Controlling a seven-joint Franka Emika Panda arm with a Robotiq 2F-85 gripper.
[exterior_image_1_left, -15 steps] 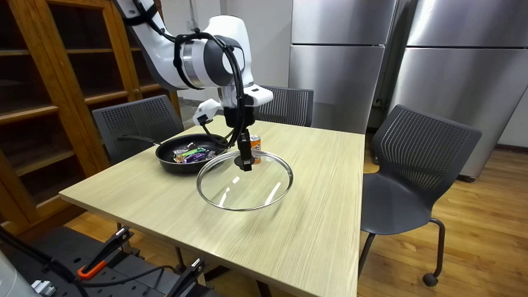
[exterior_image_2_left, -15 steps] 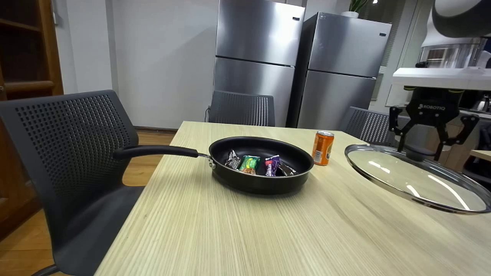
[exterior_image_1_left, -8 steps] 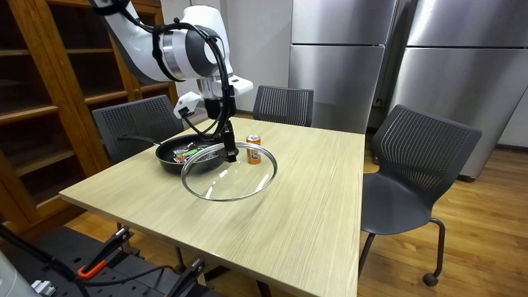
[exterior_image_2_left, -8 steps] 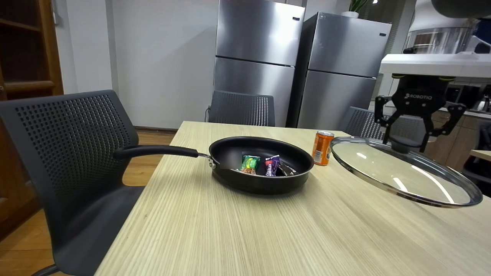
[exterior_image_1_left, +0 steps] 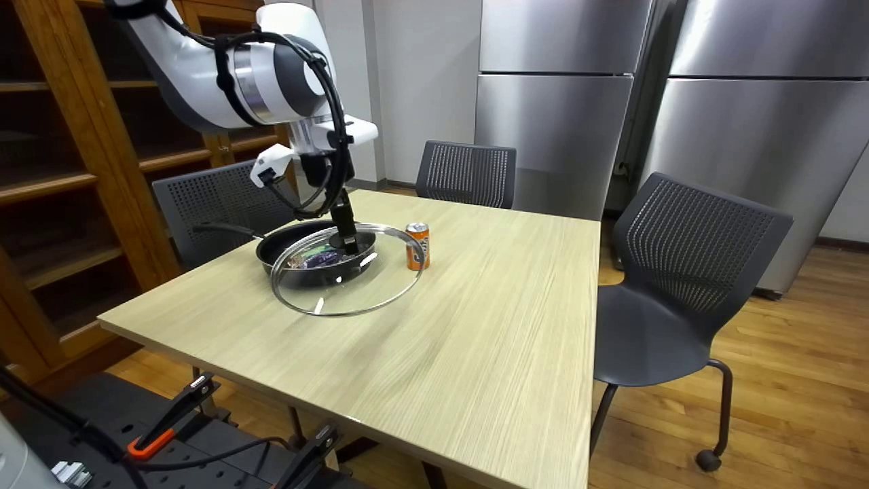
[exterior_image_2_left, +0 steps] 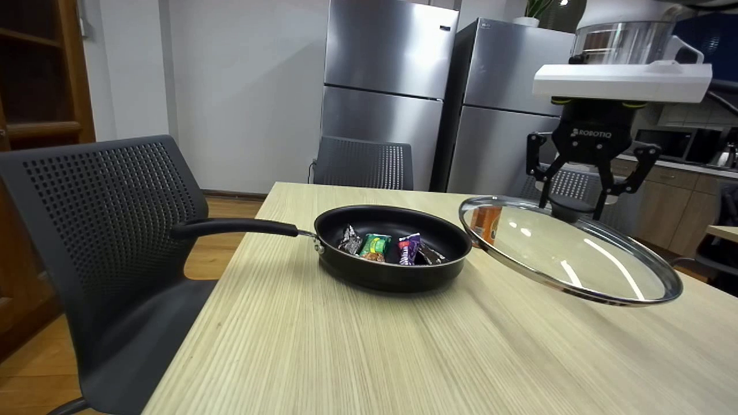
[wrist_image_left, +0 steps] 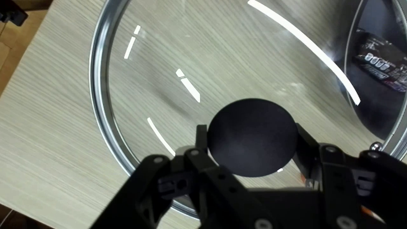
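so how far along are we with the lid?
Looks done: lid clear of the table, wrapped snacks in the pan. In hand: end effector grips the lid's knob, lid tilted. Left, presumably: setting the lid down; the pan isn't covered.

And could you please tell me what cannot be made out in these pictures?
Glass lid: wrist view, rim partly behind the claw.
Orange can: wrist view, mostly behind the claw.
Green packet: in an exterior view, lower end behind the pan's wall.
Arm: both exterior views, cut off by the top edge.
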